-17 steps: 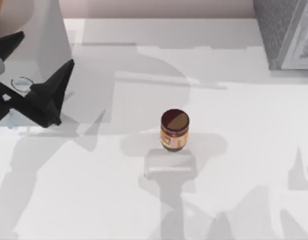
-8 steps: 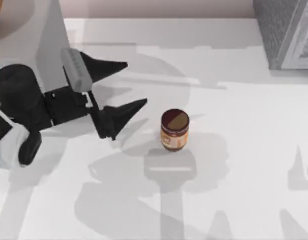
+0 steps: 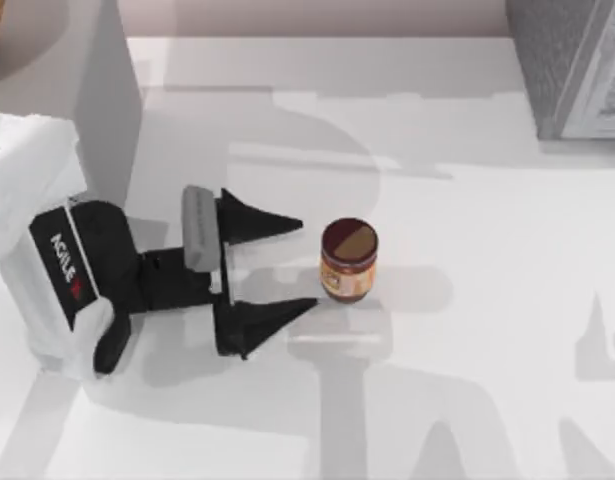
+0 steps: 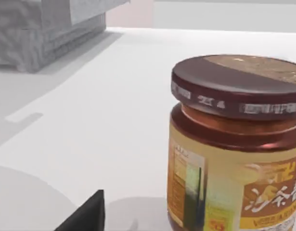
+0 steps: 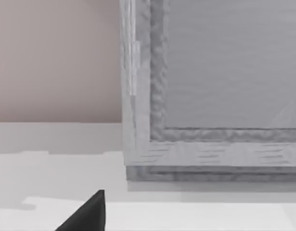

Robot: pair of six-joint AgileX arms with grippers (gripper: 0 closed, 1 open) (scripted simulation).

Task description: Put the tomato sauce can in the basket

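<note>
A: Fingers [image 3: 262, 222] of the left gripper [image 3: 307, 265] stand spread wide, two dark tapered blades pointing toward the table's right side, with nothing between them.

B: And the arm behind them?

A: It lies low and nearly level over the table [image 3: 467, 300]. Behind the fingers comes a grey bar across the gripper's body, then a black wrist section, then a white casing with AgileX lettering, reaching back to the left edge.

B: Where is the tomato sauce can [image 3: 348, 260] from there?

A: Just beyond the fingertips, straight ahead of the gap and not yet inside it. The lower tip ends just beside the can's base; whether it touches I cannot tell. The upper tip stops a little short of the lid.

B: How does it look?

A: Upright, narrower than the gap. The round top is half dark maroon, half brown. In the left wrist view the can [image 4: 234, 144] shows a maroon lid with pale print on its rim, an amber neck, and an orange-tan label with a small table of print and large characters.

B: The right gripper?

A: One dark fingertip [image 5: 85, 214] shows in the right wrist view, near a grey woven-textured box [image 5: 210, 96]. Whether that gripper is spread or closed cannot be told. From above, the box [image 3: 572, 65] sits well beyond the can, at the far right corner.
</note>
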